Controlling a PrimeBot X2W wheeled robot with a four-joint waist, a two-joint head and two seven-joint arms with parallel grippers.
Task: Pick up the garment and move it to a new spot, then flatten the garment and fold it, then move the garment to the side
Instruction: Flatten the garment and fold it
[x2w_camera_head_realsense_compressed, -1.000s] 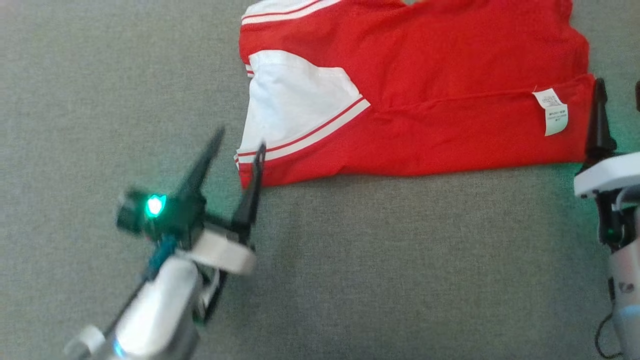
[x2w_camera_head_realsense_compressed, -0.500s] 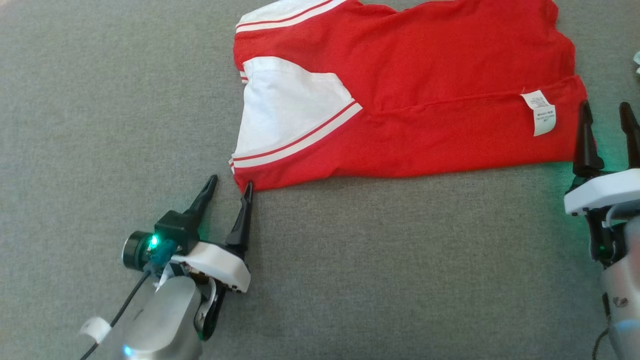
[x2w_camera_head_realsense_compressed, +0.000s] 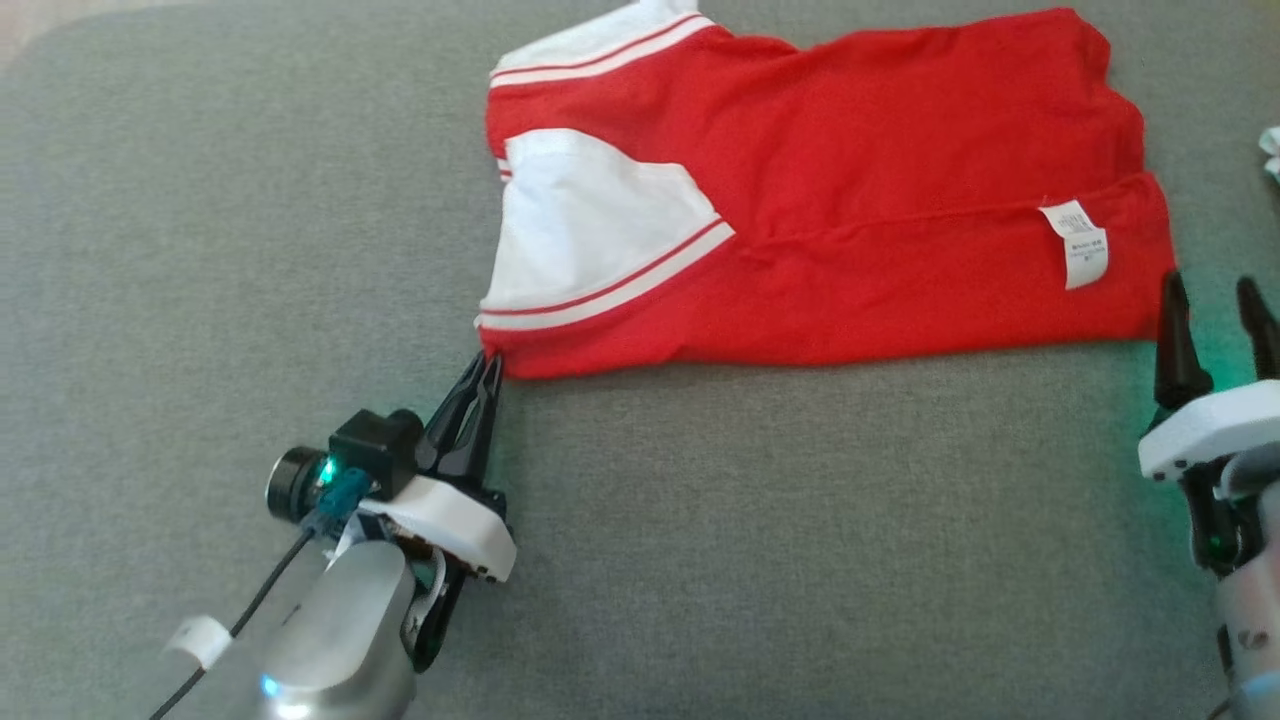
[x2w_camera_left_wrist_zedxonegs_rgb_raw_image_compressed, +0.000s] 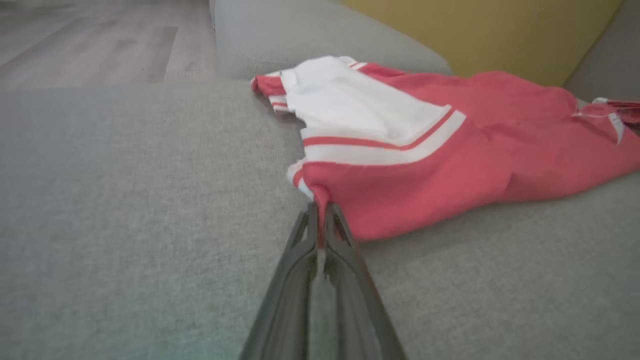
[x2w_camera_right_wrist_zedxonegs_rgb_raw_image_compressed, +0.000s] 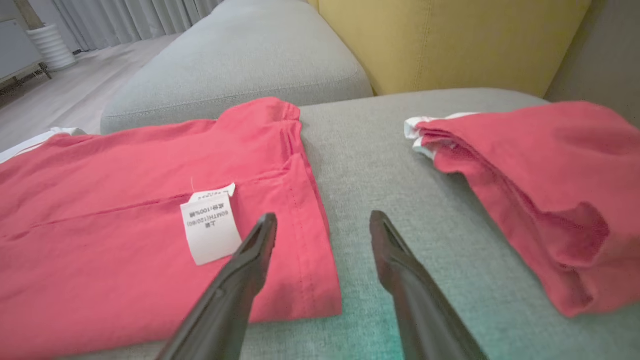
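Observation:
A red garment (x2w_camera_head_realsense_compressed: 880, 200) with a white, red-striped sleeve (x2w_camera_head_realsense_compressed: 590, 215) lies flat on the grey cushion (x2w_camera_head_realsense_compressed: 750, 520), a white care label (x2w_camera_head_realsense_compressed: 1075, 240) showing near its right edge. My left gripper (x2w_camera_head_realsense_compressed: 488, 368) is shut on the garment's near left corner (x2w_camera_left_wrist_zedxonegs_rgb_raw_image_compressed: 320, 197), the red cloth pinched between its dark fingertips. My right gripper (x2w_camera_head_realsense_compressed: 1215, 300) stands open just off the garment's near right corner (x2w_camera_right_wrist_zedxonegs_rgb_raw_image_compressed: 320, 295). In the right wrist view its left finger (x2w_camera_right_wrist_zedxonegs_rgb_raw_image_compressed: 250, 260) hangs over the red hem and its right finger (x2w_camera_right_wrist_zedxonegs_rgb_raw_image_compressed: 395, 255) over bare cushion.
A second red garment (x2w_camera_right_wrist_zedxonegs_rgb_raw_image_compressed: 540, 190), folded, lies on the cushion to the right of my right gripper. A yellow cushion (x2w_camera_right_wrist_zedxonegs_rgb_raw_image_compressed: 450, 40) and a grey armrest (x2w_camera_right_wrist_zedxonegs_rgb_raw_image_compressed: 240, 65) stand behind. Wooden floor (x2w_camera_left_wrist_zedxonegs_rgb_raw_image_compressed: 85, 40) lies beyond the cushion's left side.
My left gripper went from open beside the corner to shut on the garment's near left corner. The right gripper has drawn back slightly toward the near right corner. The head camera shifted a little.

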